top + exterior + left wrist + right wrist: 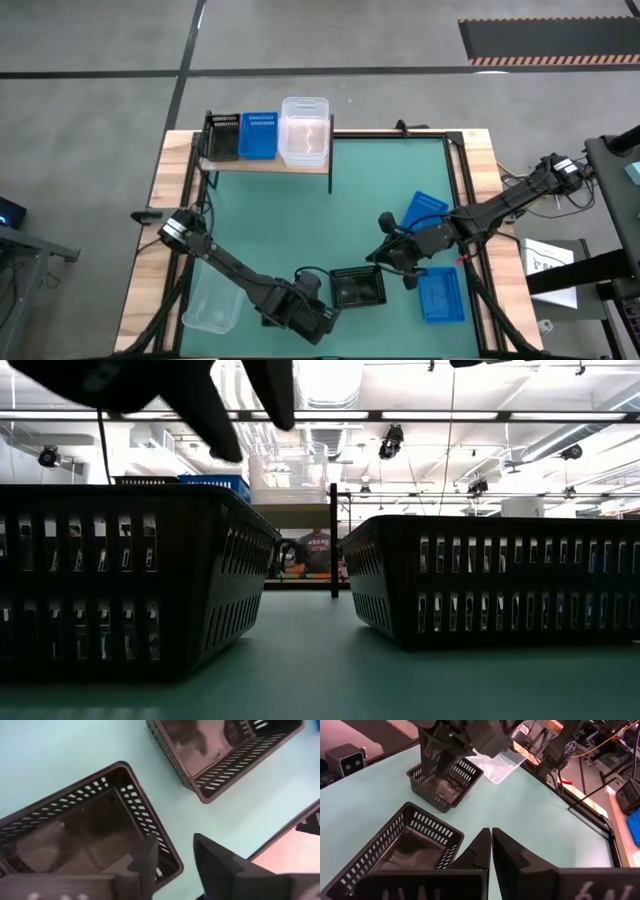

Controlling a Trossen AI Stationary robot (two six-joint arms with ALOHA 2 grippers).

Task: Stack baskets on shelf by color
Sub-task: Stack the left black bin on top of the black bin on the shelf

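Shelf (265, 163) at the far left of the table holds one black basket (222, 137), one blue basket (259, 135) and one clear basket (305, 130), side by side in a row. On the green mat (300, 230): two more black baskets near the front edge, two blue ones on the right (424, 210) (441, 296), a clear one at front left (212, 305).

Left gripper (175, 857) is low over the nearer black basket (85, 825). Fingers are spread, both still above the basket's end wall, not yet closed on the rim. Second black basket (225, 750) sits just beside, apart from the first.

Right gripper (491, 845) hovers beside the second black basket (402, 847), fingers pressed together, holding nothing.

Risks, as judged from here:
- The left fingers are still above the wall close to a corner. A pinch so far off centre may let the basket swing or tilt on lifting, and slip out.
- The mesh wall is thin and flexible; a closing finger could push the basket along the smooth mat rather than grip it.
- The two arms are near each other at the front of the table. If both move together, a link could clip the other arm or knock the second basket.
- Carrying to the shelf passes over open mat, but the black slot is the outermost; a tilted basket may catch the rim of the one already there and fail to nest, or nudge the blue neighbour.
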